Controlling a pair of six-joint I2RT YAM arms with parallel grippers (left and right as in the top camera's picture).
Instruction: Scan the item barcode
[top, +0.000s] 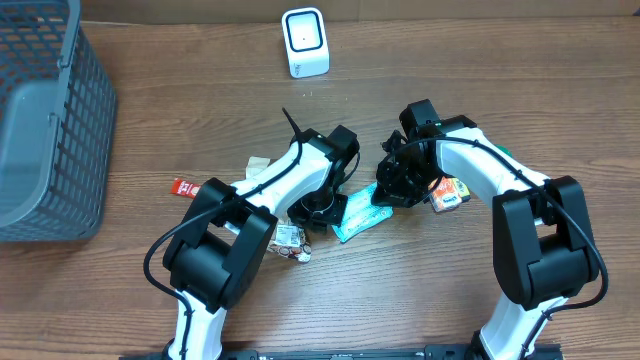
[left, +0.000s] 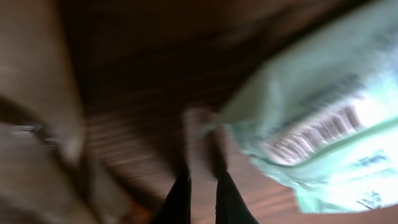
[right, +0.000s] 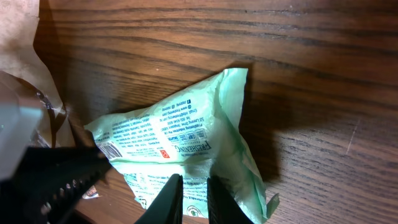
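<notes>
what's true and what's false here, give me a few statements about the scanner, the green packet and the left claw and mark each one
1. The white scanner stands at the far side of the table, apart from both arms. True.
2. The green packet lies inside the basket. False: it is on the table between the two arms, and the gray basket sits far left.
3. A barcode shows on the green packet in the left wrist view. True.
4. The left claw is wide open. False: it is shut.
</notes>
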